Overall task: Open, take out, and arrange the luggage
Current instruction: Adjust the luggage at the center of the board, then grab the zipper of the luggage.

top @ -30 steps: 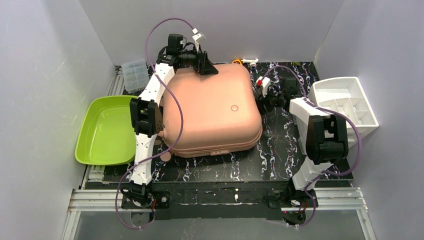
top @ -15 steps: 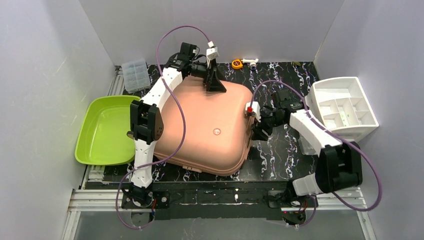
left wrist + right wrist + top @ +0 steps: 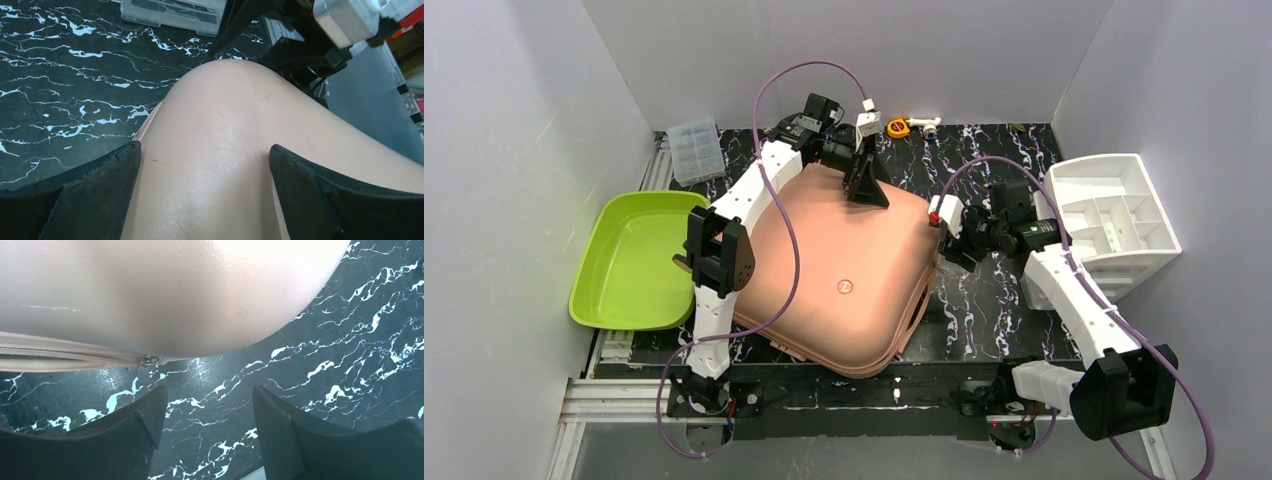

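Straddling the far corner of the luggage [image 3: 844, 270], my left jaws stand spread wide, a black finger [image 3: 85, 200] on either side of the rounded salmon-pink shell, clamping nothing; I judge they sit there to steady or nudge the case, not to lift it. My right jaws hover low at the case's right corner, parted with only the marbled table [image 3: 994, 310] between them; the zip pull [image 3: 146, 360] lies just beyond their tips, which suggests they are lining up to catch it and run the zip round. The luggage itself lies flat and lid down in the middle of the table, turned askew, its near corner at or over the table's near edge; the zip in the right wrist view is partly open, so opening has begun. To the left waits a lime-green tray [image 3: 629, 260]; to the right, a white divided organizer [image 3: 1114, 215]; at the far left, a clear compartment box [image 3: 694, 150]; each is placed within an arm's reach, presumably to receive what comes out.
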### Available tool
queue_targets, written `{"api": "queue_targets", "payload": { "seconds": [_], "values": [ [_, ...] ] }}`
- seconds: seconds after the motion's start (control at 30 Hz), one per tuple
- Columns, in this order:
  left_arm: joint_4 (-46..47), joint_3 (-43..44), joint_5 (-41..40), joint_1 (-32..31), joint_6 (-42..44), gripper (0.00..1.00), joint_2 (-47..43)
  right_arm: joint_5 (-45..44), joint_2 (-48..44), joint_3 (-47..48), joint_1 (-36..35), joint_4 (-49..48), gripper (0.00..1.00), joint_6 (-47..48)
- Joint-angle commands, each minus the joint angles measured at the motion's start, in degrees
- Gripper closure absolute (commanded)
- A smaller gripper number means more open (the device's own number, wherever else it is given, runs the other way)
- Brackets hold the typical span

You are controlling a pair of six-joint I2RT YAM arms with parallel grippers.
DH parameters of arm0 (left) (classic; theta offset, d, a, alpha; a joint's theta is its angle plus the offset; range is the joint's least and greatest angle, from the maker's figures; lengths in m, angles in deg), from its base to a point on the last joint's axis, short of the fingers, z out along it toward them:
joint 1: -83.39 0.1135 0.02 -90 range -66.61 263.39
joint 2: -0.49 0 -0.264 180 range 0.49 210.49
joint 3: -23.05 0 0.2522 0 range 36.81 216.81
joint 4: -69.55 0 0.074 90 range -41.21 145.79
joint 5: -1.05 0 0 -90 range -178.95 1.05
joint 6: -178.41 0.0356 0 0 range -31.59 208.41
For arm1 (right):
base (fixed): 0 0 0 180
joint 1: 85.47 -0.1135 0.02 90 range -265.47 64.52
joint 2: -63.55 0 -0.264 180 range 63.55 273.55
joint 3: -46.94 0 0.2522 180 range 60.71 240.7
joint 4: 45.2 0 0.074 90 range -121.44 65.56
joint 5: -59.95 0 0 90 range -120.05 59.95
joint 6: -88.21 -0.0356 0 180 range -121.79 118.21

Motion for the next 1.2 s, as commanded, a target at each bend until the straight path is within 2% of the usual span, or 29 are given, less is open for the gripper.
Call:
{"api": "queue_targets", "payload": {
  "seconds": [0.0, 0.17, 0.27, 0.43, 0.67, 0.8, 0.83, 0.9, 0.97, 1.0, 1.17],
  "values": [
    [-7.91, 1.72, -1.66, 0.38, -12.83, 0.02, -1.70, 1.06, -1.17, -4.05, 0.09, -7.85, 0.27, -2.10],
    [3.28, -1.23, -9.40, 4.56, -24.19, 0.02, -10.65, 7.79, -3.07, -7.50, 0.09, -9.25, 0.25, 0.15],
    [4.73, -5.36, -13.88, 7.55, -25.07, 0.02, -17.55, 9.27, -5.46, -11.16, 0.09, -13.71, 0.22, -0.67],
    [7.06, -17.59, -18.89, 14.09, -24.53, 0.02, -28.98, 12.05, -6.74, -12.86, 0.09, -13.20, 0.22, -1.63],
    [11.07, -37.32, -21.31, 22.79, -22.30, 0.02, -42.73, 9.80, -3.91, -16.38, 0.00, -19.95, 0.32, -5.81],
    [10.67, -42.10, -19.80, 26.66, -20.95, 0.02, -45.90, 8.32, -3.10, -16.19, 0.00, -19.11, 0.42, -5.46],
    [9.86, -42.61, -19.22, 27.37, -20.46, 0.02, -46.18, 8.39, -3.36, -16.39, 0.00, -18.94, 0.47, -5.39],
    [8.99, -43.86, -18.09, 28.51, -19.71, 0.02, -46.97, 8.88, -4.06, -16.47, 0.00, -18.82, 0.67, -5.21],
    [9.00, -45.90, -17.95, 29.88, -18.94, 0.02, -48.04, 8.93, -4.39, -16.00, 0.04, -18.86, 0.95, -5.69],
    [9.23, -46.83, -17.83, 30.02, -18.46, 0.02, -48.71, 8.33, -4.43, -15.71, 0.01, -18.90, 0.99, -6.16],
    [10.22, -50.15, -17.36, 30.16, -17.46, 0.02, -50.59, 0.46, -4.57, -14.70, 0.08, -21.11, 0.99, -9.83]
  ]
}}
